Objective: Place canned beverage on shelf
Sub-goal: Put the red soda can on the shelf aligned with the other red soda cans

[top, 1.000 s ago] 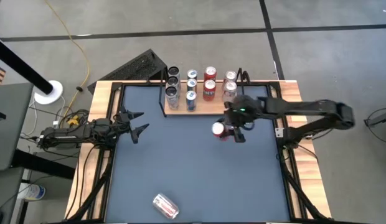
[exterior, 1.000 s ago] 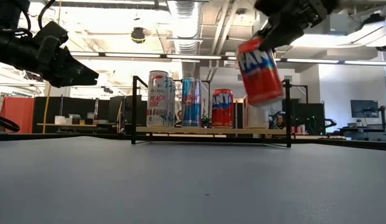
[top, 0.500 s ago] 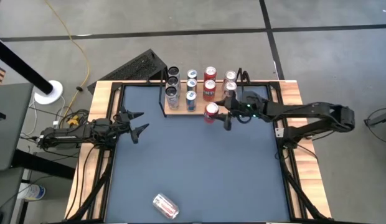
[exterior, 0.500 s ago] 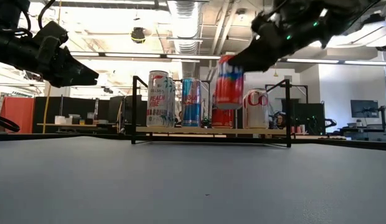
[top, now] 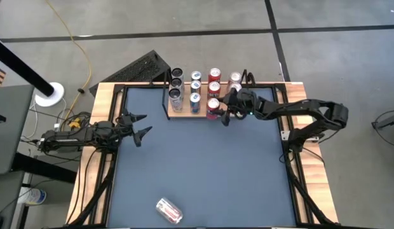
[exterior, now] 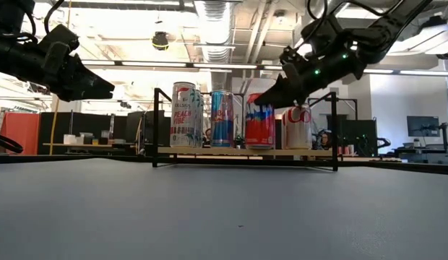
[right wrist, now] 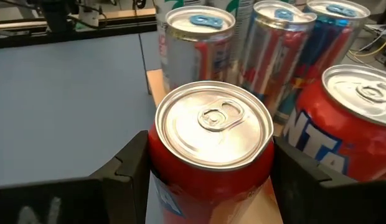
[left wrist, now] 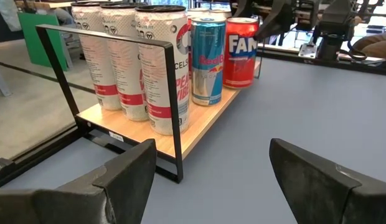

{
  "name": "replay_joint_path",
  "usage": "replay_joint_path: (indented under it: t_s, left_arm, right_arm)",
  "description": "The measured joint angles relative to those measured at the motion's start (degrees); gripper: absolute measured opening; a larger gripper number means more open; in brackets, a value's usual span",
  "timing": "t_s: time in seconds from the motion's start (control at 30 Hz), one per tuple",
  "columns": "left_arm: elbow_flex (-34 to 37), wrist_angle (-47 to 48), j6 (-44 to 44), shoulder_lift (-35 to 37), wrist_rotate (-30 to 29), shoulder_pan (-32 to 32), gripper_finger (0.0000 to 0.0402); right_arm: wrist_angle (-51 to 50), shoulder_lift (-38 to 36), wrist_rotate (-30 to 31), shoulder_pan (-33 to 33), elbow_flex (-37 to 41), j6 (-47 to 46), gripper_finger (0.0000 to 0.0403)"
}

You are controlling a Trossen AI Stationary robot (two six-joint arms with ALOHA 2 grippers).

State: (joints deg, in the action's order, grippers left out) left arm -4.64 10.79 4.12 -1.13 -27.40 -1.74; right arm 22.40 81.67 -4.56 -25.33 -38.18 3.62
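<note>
While the right end effector (top: pixel 224 113) clamps the upright red can (right wrist: pixel 208 149) at the shelf (top: pixel 184 113) front edge, its base looks seated there; left end effector (top: pixel 141 126) waits open, well apart.

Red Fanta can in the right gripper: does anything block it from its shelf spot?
Nothing visible does. The red Fanta can, in the right gripper, already stands at the shelf's front edge beside the blue can.

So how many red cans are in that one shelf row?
3: the front red can gripped by the right claw, then the middle red can and the back red can behind it on the shelf.
</note>
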Motion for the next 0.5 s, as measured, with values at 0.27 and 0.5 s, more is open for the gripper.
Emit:
replay_joint_path:
  t_s: [0.27,0.5]
  left_arm:
    - [0.0,0.0,0.0,0.02,0.02,0.0,0.03]
    - [0.0,0.0,0.0,0.02,0.02,0.0,0.03]
  right_arm:
    - [-0.12,-0.27,0.17,-0.55,-0.05,-0.16,0.0233]
    - [-0.46,-0.35,0.17,-0.64,-0.02,1.13,0.0248]
